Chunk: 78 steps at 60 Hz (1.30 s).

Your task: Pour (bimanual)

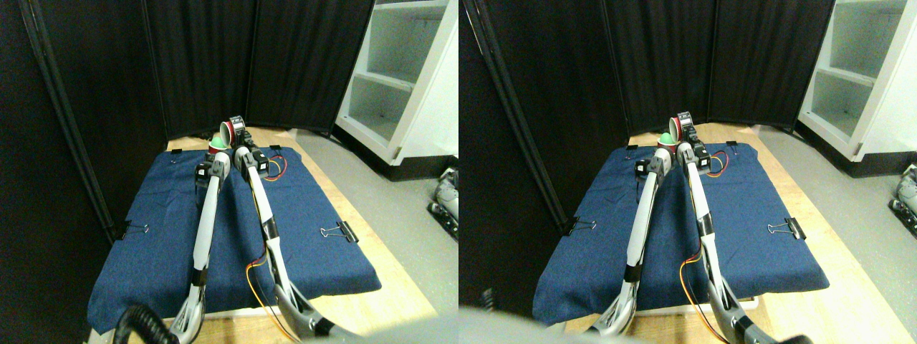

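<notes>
1. My left gripper (217, 154) reaches out over the blue cloth (157, 236) to its far end, at about 12 o'clock from where I stand. It sits at a red cup (217, 147) that stands upright there, with a green ball (218, 141) showing in its mouth. I cannot tell from here whether its jaws pinch the cup or stand apart — they are too small and dark.

2. My right gripper (240, 136) is just beside it, at 1 o'clock of the left one and a little higher. A second red cup (229, 129) is at its tip, tipped on its side with the pale rim turned toward 9 o'clock, right above the upright cup. It looks held, yet the jaws themselves I cannot make out.

3. Both pale arms run nearly side by side from 6 o'clock up to the cups, close together at the far end.

4. Red and yellow wires (252, 276) trail along my right arm.

5. The cloth lies on a wooden board (372, 236), fastened by black binder clips — one (340, 231) at the 3 o'clock edge, one (132, 228) at the 9 o'clock edge.

6. Black curtains (215, 57) close off the back, and a white shelf (401, 72) stands at 2 o'clock.
</notes>
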### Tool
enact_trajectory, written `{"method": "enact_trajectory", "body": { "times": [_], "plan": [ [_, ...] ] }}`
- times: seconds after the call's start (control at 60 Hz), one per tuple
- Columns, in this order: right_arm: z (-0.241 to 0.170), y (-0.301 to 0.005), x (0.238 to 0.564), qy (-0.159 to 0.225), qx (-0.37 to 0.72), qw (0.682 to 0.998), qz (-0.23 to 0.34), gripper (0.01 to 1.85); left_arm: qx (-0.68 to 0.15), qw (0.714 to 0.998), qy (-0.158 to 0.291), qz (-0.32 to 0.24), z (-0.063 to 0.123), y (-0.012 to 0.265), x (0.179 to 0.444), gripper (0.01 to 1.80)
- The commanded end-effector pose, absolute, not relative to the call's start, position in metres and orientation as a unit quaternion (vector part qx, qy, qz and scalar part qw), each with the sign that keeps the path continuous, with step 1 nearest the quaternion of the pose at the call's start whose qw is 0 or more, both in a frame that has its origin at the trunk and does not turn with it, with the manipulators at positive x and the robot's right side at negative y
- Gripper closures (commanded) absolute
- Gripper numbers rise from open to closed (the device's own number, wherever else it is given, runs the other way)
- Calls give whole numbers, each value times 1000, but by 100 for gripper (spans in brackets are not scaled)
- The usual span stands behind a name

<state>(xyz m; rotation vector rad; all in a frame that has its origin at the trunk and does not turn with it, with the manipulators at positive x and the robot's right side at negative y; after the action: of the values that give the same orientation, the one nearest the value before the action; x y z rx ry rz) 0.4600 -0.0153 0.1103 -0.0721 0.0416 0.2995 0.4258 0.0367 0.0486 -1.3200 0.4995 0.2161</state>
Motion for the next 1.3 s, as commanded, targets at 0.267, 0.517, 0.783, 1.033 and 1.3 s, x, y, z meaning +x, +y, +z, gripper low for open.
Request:
{"method": "enact_trajectory", "body": {
  "times": [0.267, 0.517, 0.783, 1.033, 1.3],
  "plan": [
    [116, -19, 466, -5, -6, 993, 120, 153, -605, 762, 216, 84, 54, 38, 432, 148],
    [117, -30, 468, -2, 60, 995, 83, 153, -595, 770, 218, 75, 52, 41, 433, 148],
    [122, -46, 468, 7, 269, 963, -21, 153, -592, 774, 211, 74, 52, 42, 435, 148],
    [123, -65, 469, 10, 387, 922, -29, 153, -585, 781, 211, 61, 53, 43, 438, 148],
    [115, -78, 462, 4, 452, 890, -54, 153, -586, 785, 196, 49, 51, 54, 442, 148]
  ]
}}
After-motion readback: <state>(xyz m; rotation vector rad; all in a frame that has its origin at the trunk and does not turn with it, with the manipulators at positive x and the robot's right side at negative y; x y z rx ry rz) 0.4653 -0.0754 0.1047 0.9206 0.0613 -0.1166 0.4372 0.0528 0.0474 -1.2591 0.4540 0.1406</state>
